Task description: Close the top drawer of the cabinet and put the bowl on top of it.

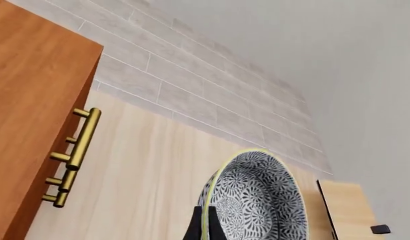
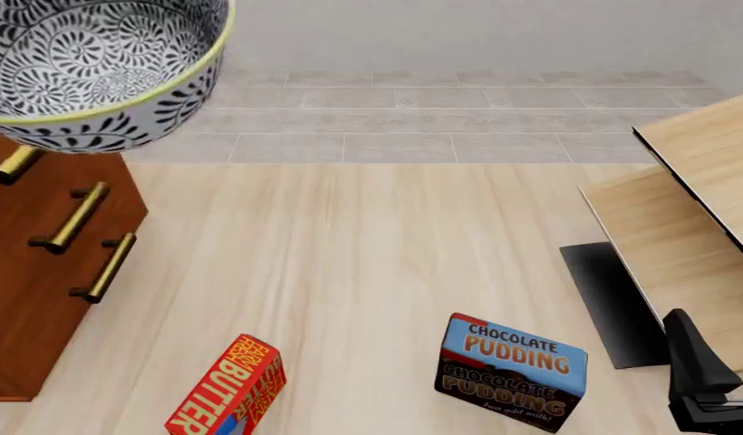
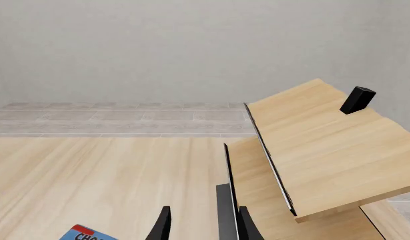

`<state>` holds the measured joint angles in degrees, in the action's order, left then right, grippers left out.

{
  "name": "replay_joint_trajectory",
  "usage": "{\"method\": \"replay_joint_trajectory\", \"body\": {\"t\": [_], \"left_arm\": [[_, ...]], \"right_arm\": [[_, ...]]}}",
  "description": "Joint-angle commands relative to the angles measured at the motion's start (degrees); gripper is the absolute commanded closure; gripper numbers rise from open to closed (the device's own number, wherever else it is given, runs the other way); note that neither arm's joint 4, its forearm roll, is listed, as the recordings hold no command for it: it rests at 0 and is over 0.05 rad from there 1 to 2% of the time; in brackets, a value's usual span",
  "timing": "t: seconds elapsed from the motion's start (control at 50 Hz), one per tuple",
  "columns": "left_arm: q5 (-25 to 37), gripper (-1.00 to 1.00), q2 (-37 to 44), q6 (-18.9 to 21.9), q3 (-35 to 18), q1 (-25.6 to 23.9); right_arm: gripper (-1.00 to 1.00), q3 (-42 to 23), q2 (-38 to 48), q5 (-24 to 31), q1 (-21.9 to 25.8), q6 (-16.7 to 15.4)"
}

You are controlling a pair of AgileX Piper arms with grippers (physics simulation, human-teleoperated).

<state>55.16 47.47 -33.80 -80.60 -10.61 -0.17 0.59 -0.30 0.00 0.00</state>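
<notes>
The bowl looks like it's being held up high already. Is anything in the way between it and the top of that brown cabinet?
Nothing visible. The bowl hangs in the left gripper, to the right of the cabinet at the table's left side. No object shows between them, though the bowl itself hides most of the cabinet top in the front view.

The left gripper (image 1: 203, 225) is showing only dark fingertips, one on each side of the bowl (image 1: 258, 200) rim, pinching it. The right gripper (image 3: 203, 225) is hanging low by the table's right side, its two fingers (image 3: 163, 225) parted with nothing between them.
</notes>
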Motion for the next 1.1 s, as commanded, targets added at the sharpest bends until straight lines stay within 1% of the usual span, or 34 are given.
{"method": "replay_joint_trajectory", "body": {"t": [0.02, 0.08, 0.38, 0.74, 0.78, 0.8, 0.86, 0.92, 0.94, 0.98, 1.1], "left_arm": [[2.93, 1.00, 1.11, 0.36, -5.99, 1.95], [3.43, 1.00, 1.34, 1.12, -7.07, 2.60], [4.42, 1.00, 2.42, 2.12, -9.62, 5.63], [1.59, 1.00, 2.94, 1.64, -7.09, 10.29], [1.06, 1.00, 3.07, 1.35, -6.43, 11.15], [-0.59, 1.00, 2.75, 0.13, -5.61, 12.41], [-0.42, 1.00, 3.25, 0.65, -5.08, 12.73], [-1.50, 1.00, 3.14, 0.03, -4.17, 13.70], [-1.54, 1.00, 3.19, -0.76, -4.14, 14.13], [-1.65, 1.00, 3.36, -0.07, -4.29, 14.69], [-2.92, 1.00, 3.67, -0.41, -3.56, 16.92]], "right_arm": [[-1.00, -0.01, -0.13, 0.12, 0.00, 0.01], [-1.00, -0.01, -0.12, 0.12, 0.01, 0.01], [-1.00, -0.01, -0.13, 0.11, 0.01, 0.00], [-1.00, -0.01, -0.13, 0.12, -0.01, 0.00], [-1.00, -0.01, -0.12, 0.12, 0.00, 0.01], [-1.00, -0.01, -0.12, 0.12, 0.01, 0.00], [-1.00, -0.01, -0.13, 0.12, 0.00, 0.01], [-1.00, -0.01, -0.12, 0.12, -0.01, 0.00], [-1.00, -0.01, -0.12, 0.12, 0.01, -0.01], [-1.00, -0.01, -0.12, 0.12, 0.00, 0.00], [-1.00, -0.01, -0.12, 0.12, 0.01, -0.01]]}}
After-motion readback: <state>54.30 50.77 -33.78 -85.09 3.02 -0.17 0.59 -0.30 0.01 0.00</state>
